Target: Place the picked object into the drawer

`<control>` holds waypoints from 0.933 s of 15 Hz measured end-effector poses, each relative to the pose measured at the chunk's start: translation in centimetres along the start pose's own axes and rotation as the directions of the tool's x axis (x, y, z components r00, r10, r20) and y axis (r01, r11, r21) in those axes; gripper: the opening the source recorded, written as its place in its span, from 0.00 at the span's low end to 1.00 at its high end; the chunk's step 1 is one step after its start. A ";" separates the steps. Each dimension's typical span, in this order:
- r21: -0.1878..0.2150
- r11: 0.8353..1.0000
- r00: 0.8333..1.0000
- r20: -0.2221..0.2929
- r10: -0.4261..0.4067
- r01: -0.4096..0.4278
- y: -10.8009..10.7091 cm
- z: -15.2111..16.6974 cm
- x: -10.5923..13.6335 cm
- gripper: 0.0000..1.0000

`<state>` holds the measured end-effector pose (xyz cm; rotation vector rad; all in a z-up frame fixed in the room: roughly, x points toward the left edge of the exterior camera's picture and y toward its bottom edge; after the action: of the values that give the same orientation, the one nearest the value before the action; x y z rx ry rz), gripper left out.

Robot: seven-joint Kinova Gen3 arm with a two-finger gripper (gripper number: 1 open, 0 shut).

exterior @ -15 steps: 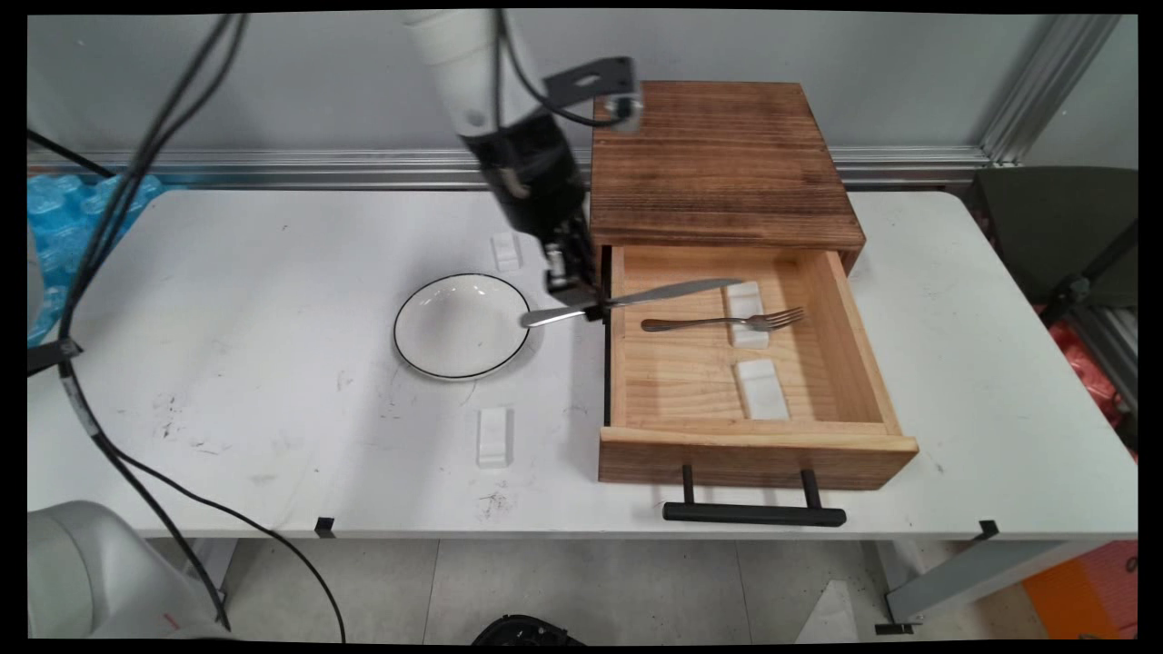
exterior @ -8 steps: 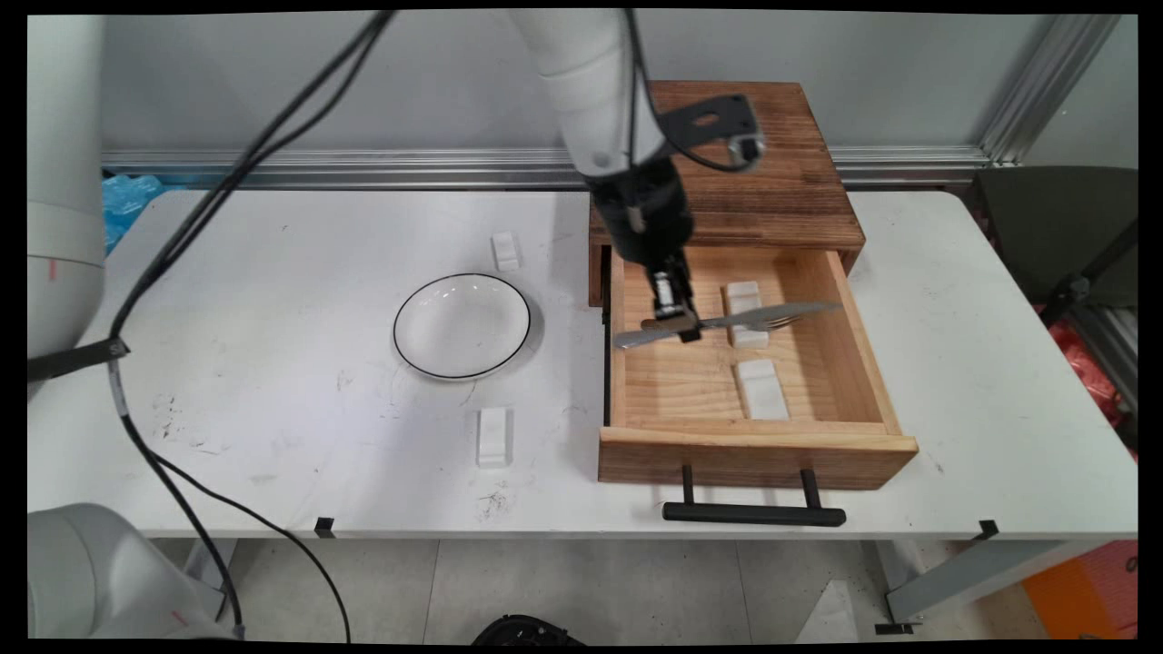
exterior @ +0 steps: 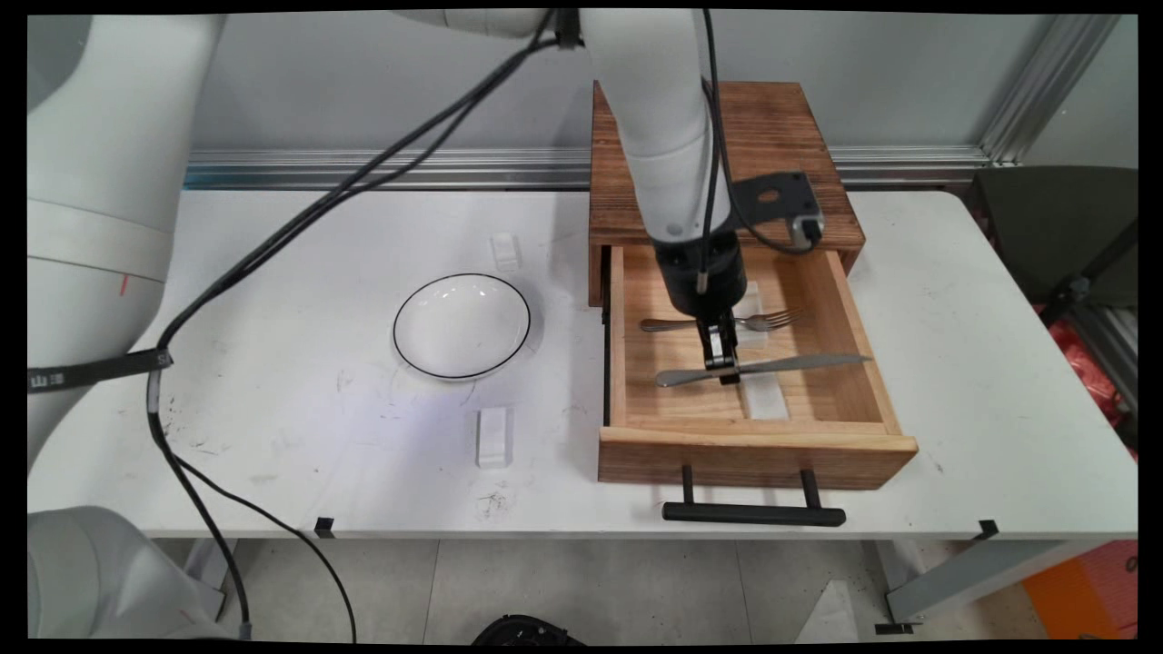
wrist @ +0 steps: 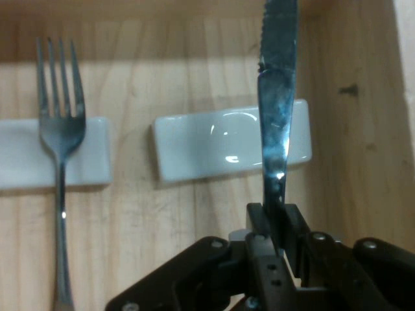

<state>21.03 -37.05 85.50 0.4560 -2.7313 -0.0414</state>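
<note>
Clamped on a table knife [exterior: 761, 367] near its handle, the gripper [exterior: 724, 371] is now held inside the open wooden drawer [exterior: 822, 272]; half a second ago the knife was carried further back, above the fork [exterior: 722, 322]. The knife is thus brought nearer the front white rest [wrist: 230, 144]. In the hand view the blade is seen over one end of that rest, which the main view shows too. A white plate [exterior: 462, 325] remains on the table [exterior: 273, 363].
</note>
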 end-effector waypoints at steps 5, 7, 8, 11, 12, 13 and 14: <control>-0.002 1.000 0.999 0.043 -0.001 0.001 0.0 3.4 -0.6 0.00; 0.006 1.000 0.998 0.059 -0.003 0.002 -0.3 4.5 -1.0 0.00; 0.010 1.000 0.998 0.064 -0.002 0.002 -0.4 4.8 -1.1 0.00; 0.016 1.000 0.998 0.069 0.000 -0.001 -0.8 5.5 -1.3 1.00; 0.017 1.000 0.998 0.068 0.001 -0.002 -0.8 5.6 -1.4 1.00; 0.017 1.000 0.998 0.067 0.002 -0.003 -0.9 5.7 -1.4 1.00; 0.017 1.000 0.998 0.065 0.003 -0.004 -0.9 5.7 -1.4 1.00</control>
<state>20.46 -37.69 79.62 0.4628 -2.7979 -0.0320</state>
